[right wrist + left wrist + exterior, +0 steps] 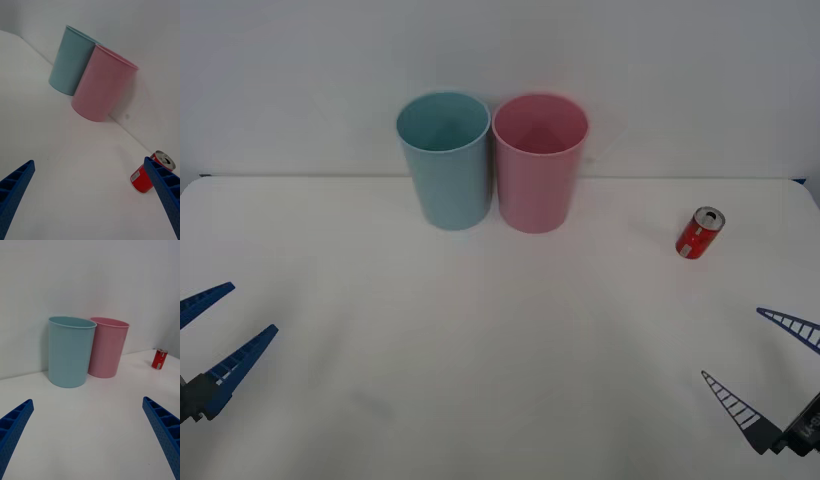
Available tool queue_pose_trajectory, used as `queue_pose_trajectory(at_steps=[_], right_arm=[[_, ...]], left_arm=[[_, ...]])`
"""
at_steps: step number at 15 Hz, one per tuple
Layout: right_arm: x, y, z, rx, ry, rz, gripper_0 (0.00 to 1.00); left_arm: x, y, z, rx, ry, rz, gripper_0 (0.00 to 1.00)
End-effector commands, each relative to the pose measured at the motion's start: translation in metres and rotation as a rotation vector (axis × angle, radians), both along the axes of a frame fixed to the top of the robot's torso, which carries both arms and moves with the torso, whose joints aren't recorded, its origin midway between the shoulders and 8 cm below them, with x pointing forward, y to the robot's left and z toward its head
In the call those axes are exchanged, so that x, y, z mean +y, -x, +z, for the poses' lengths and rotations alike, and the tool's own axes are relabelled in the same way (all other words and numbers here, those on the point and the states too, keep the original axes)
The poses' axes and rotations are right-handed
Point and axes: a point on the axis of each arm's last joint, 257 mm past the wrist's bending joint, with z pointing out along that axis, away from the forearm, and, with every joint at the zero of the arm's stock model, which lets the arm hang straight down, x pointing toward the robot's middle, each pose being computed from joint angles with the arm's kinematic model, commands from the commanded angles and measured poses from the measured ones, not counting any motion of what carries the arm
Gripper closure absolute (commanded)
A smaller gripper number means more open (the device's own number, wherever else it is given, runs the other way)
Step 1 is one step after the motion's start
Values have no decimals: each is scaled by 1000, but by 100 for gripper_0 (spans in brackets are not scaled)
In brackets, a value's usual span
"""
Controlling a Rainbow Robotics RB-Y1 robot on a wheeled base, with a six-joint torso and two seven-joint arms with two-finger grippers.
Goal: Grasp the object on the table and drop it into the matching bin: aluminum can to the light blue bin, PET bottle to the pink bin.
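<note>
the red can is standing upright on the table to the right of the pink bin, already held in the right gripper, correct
Not quite. The red can does stand upright on the table, right of the pink bin, but nothing holds it. In the front view the right gripper hangs open near the table's front edge, well short of the can.
</note>
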Motion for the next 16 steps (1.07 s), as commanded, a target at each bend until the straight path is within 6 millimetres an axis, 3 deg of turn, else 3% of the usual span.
queue_pose_trajectory(at_steps=[1,6,16], right_arm=[[-2,-2,0,3,-1,-12,0],[-4,-7,5,4,-32,-23,0],[-20,-22,25,255,-504,-84,0]], left_arm=[[0,0,0,0,0,0,0],[0,0,0,0,0,0,0],[0,0,0,0,0,0,0]])
